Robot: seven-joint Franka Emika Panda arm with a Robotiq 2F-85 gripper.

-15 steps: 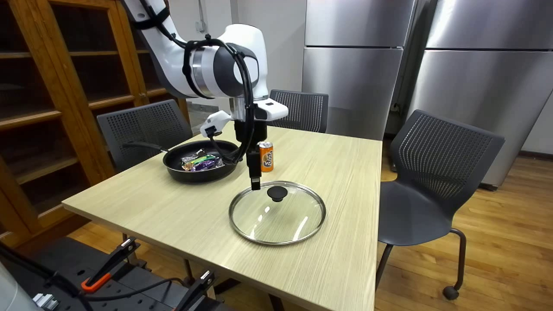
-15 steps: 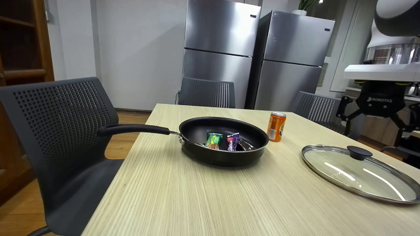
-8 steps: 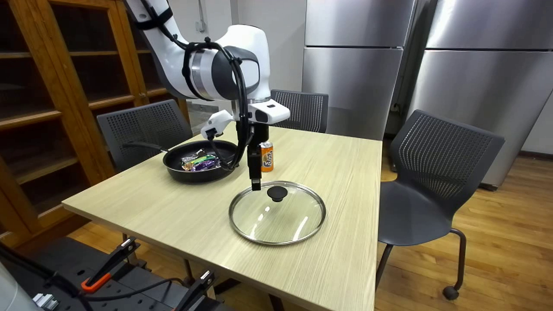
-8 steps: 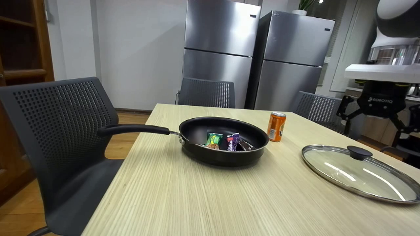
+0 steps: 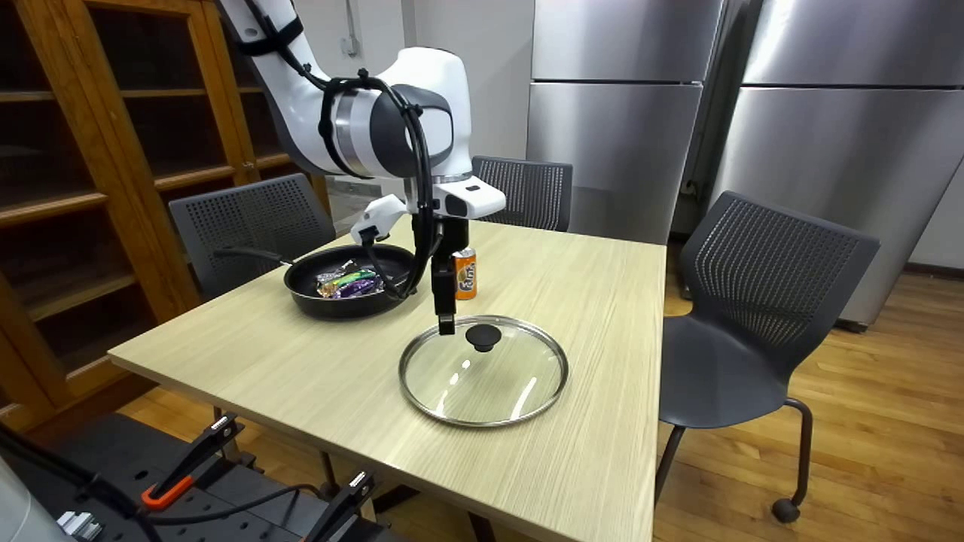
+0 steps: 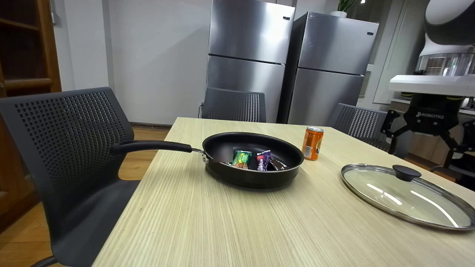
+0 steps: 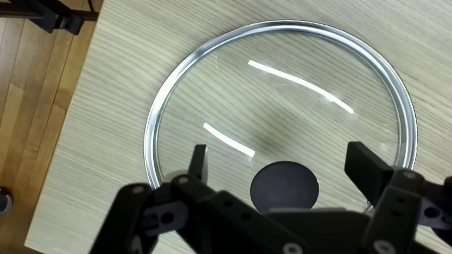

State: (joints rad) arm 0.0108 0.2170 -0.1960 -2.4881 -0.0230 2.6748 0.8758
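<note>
My gripper (image 7: 277, 158) is open and empty, pointing down over a round glass lid (image 7: 289, 88) with a metal rim. In the wrist view the lid's black knob (image 7: 284, 185) shows between the two fingers, apart from both; its lower edge is hidden by the gripper. The lid lies flat on the table, knob up, in both exterior views (image 5: 482, 384) (image 6: 400, 196). The gripper (image 5: 446, 325) appears above the lid's far side in an exterior view. A black frying pan (image 6: 256, 178) holds several wrapped snacks (image 6: 242, 158). An orange Fanta can (image 6: 312, 144) stands upright between pan and lid.
The pan's handle (image 6: 152, 146) sticks out past the table edge toward a dark chair (image 6: 70, 148). More chairs (image 5: 753, 316) stand around the wooden table (image 5: 595, 301). Refrigerators (image 5: 617, 150) and a glass-door cabinet (image 5: 113, 188) stand behind. Clamps (image 5: 188, 459) sit near the robot base.
My gripper has lowered slightly over the lid, after a small turn of the wrist. The lid, pan and can have not moved. The gripper stays open.
</note>
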